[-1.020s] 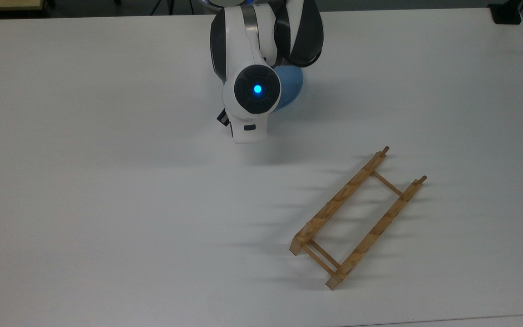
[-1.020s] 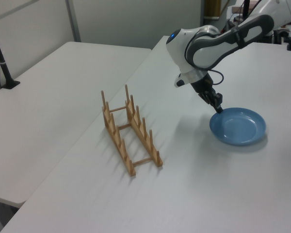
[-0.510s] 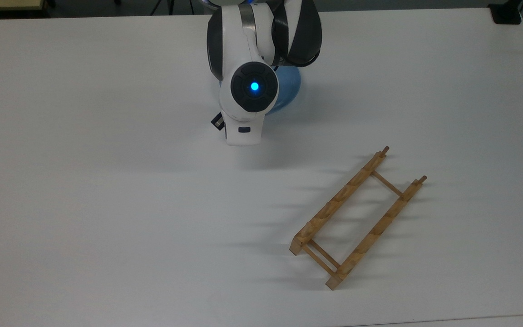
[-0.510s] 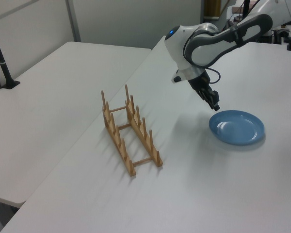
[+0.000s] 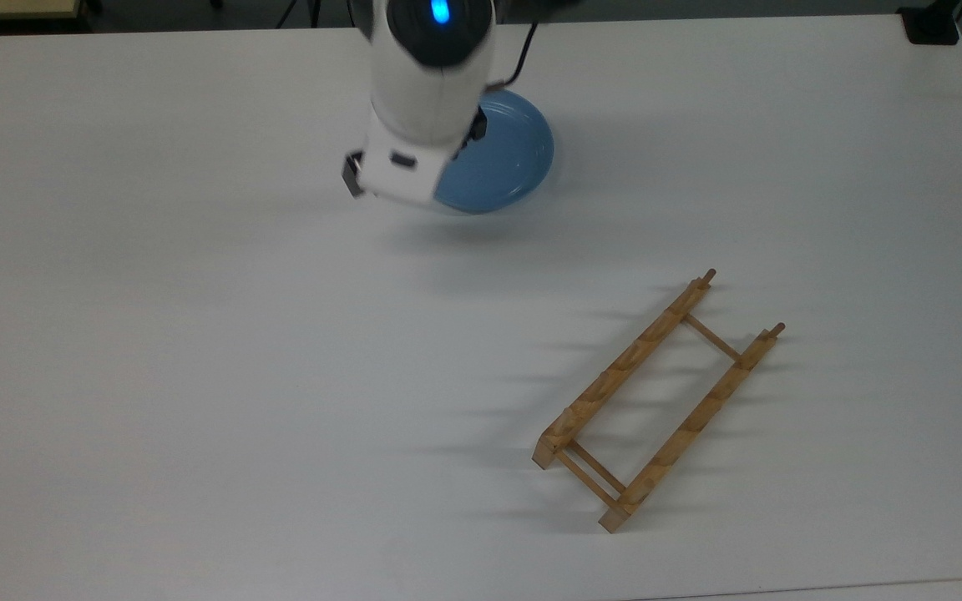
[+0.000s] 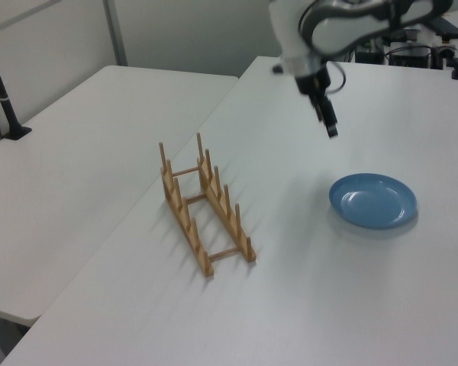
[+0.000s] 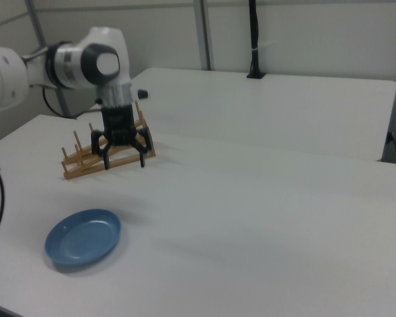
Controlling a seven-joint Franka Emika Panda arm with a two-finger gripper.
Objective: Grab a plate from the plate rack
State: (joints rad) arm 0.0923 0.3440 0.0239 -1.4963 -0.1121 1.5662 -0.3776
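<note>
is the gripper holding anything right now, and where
Nothing. The gripper is open and empty, raised above the table; the plate lies flat on the table, apart from the plate rack.

A white table (image 5: 197, 376) carries two things — the light-blue plate (image 5: 502, 159), lying flat with its hollow up, and the wooden plate rack (image 5: 656, 401), standing on its two rails with no plate in it. They sit well apart — bare tabletop between them.

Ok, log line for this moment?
gripper: open, raised, empty | plate: flat on table | plate rack: empty | phase: retreat
</note>
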